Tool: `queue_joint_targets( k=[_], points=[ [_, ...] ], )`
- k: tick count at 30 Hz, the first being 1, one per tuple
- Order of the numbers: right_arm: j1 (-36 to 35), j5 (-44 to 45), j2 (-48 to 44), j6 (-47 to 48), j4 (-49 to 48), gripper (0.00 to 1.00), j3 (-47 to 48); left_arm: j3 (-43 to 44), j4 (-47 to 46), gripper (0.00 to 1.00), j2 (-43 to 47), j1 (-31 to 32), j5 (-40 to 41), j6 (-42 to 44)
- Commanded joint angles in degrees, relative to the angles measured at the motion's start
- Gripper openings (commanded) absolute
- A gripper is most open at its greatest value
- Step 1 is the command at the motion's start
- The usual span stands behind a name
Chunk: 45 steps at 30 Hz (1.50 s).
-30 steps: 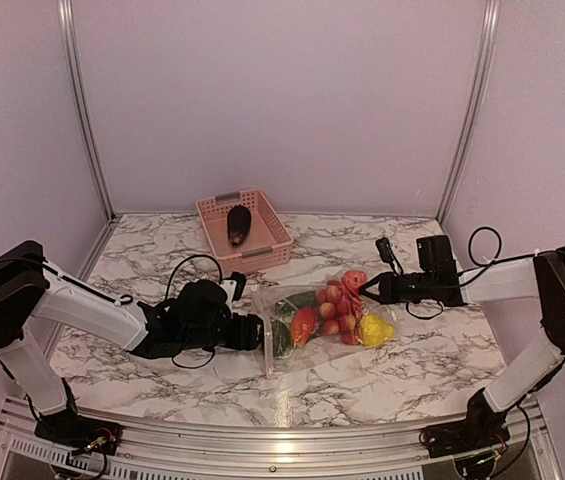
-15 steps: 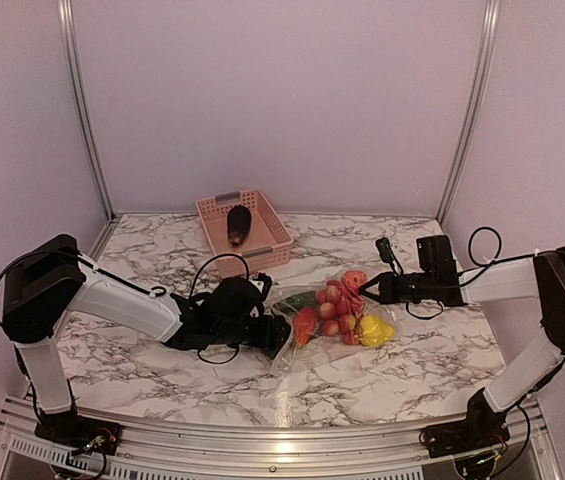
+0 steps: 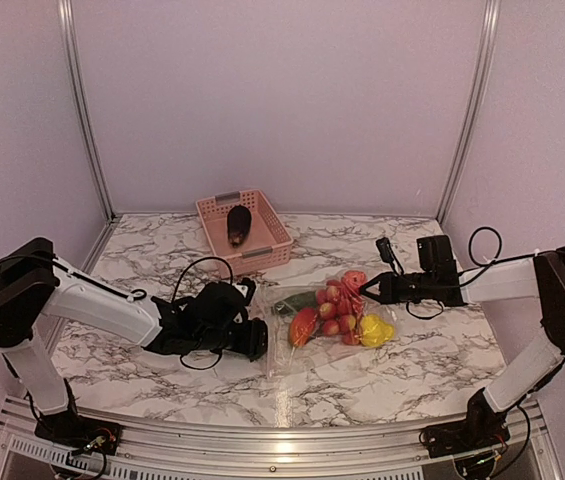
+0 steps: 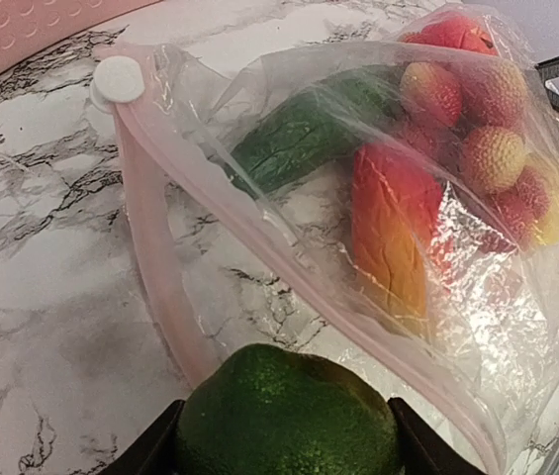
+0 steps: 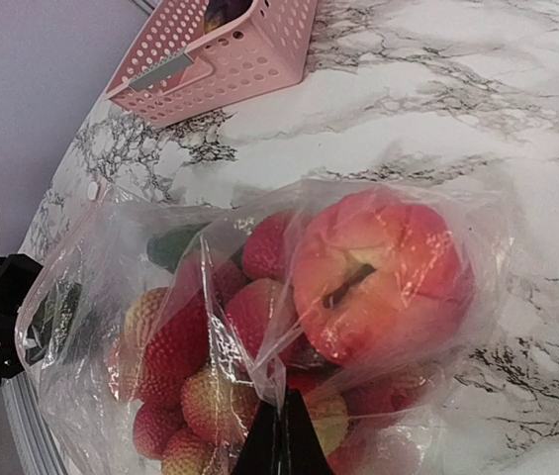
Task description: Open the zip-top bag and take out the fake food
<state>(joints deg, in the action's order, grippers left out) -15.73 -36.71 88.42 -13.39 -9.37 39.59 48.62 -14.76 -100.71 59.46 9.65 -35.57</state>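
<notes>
The zip-top bag lies on the marble with its mouth open to the left; its pink zip strip and white slider show in the left wrist view. My left gripper is shut on the dark green oval fruit, just outside the mouth. Inside the bag are a green piece, an orange-red fruit, the red ball cluster, the pinkish-red round fruit and the yellow lumpy fruit. My right gripper is shut on the bag's plastic at its right end.
The pink basket stands behind the bag at the back, with the dark purple eggplant in it. The basket also shows in the right wrist view. Metal frame posts stand at both back corners.
My left gripper reached right into the bag's mouth, then drew back left holding the dark green fruit. The bag's left side looks flatter. The right arm has not moved.
</notes>
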Motion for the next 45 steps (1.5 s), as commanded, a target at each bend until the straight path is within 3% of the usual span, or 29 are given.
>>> queue_joint_targets(
  k=[1,9,15,21,28,37,45],
  points=[
    [1.1,0.2,0.1,1.1,0.9,0.0,0.0,-3.5,-1.6,0.5,5.6,0.0,0.5,0.3],
    [1.8,-0.2,0.1,1.5,1.0,0.0,-0.1,-10.0,-6.4,0.5,14.9,-6.5,-2.9,1.0],
    [1.8,-1.1,0.4,1.3,-0.1,0.0,-0.8,-2.5,-0.4,0.51,15.7,-16.1,-3.4,7.3],
    [1.9,-1.6,0.8,1.0,-0.7,0.0,-0.9,12.7,4.0,0.52,8.4,-23.1,-2.9,13.7],
    [1.9,-2.1,1.0,0.8,-1.1,0.0,-1.1,31.6,9.5,0.53,-7.4,-28.7,-0.4,18.6],
    [1.6,-3.5,2.0,0.9,-1.9,0.0,-1.6,48.5,11.1,0.54,-22.2,-34.0,-0.2,21.7],
    [1.2,-3.9,2.4,0.8,-2.3,0.0,-1.7,58.0,13.5,0.57,-31.0,-36.0,0.7,24.0]
  ],
)
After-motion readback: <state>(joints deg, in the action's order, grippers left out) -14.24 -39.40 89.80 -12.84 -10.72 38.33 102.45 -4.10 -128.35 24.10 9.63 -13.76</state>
